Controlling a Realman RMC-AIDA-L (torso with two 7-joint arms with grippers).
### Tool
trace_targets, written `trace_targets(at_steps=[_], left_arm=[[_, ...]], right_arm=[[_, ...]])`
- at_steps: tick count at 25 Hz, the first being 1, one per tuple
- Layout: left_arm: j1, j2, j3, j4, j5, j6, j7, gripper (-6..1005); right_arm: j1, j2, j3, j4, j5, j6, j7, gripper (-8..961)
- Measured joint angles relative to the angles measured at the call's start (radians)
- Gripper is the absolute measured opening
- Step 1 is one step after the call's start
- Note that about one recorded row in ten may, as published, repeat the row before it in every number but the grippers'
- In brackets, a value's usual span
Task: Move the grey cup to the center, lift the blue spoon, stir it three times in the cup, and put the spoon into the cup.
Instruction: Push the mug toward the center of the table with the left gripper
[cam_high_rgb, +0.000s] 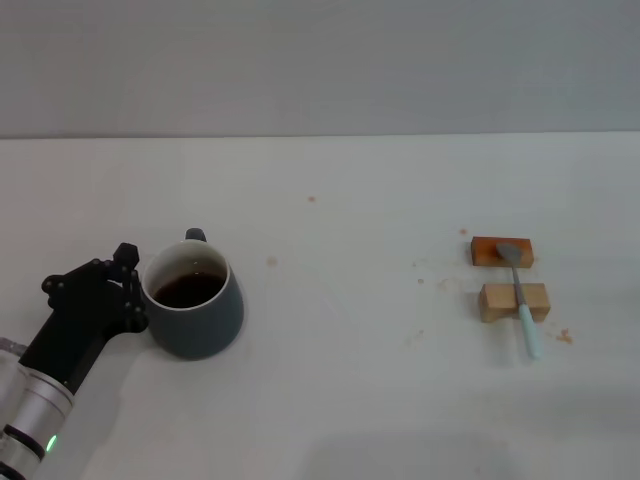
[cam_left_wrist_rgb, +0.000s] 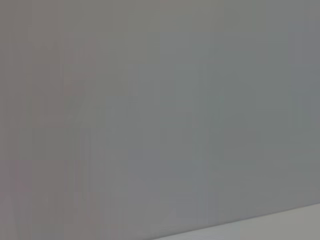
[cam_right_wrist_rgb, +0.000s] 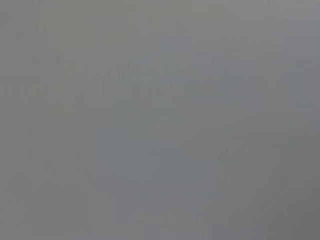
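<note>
Grey cup (cam_high_rgb: 193, 305) with dark liquid sits on the table (cam_high_rgb: 340, 400), left side, handle pointing away. Left tool (cam_high_rgb: 128, 290) is just beside the cup's left wall; can't tell its opening. Blue spoon (cam_high_rgb: 520, 298) lies far right across two wooden blocks (cam_high_rgb: 513, 301). Right tool unseen.

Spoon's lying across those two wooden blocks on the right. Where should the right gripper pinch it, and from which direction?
Probably from straight above, on the stem of the blue spoon in the gap between the two wooden blocks. The blocks hold that stretch off the table, leaving room under it for fingertips. Close across the stem's width. The bowl rests on the far block; the handle tip slopes down toward the table.
</note>
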Motion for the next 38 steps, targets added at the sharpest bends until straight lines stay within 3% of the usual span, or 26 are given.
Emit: trace_targets(at_steps=[28, 38], left_arm=[[0.02, 0.004, 0.177, -0.089, -0.001, -0.035, -0.004, -3], [0.028, 0.004, 0.187, -0.11, 0.001, -0.049, -0.012, -3]], right_arm=[[-0.011, 0.0, -0.012, 0.025, 0.0, 0.0, 0.0, 739], [-0.014, 0.0, -0.014, 0.028, 0.0, 0.0, 0.0, 739]])
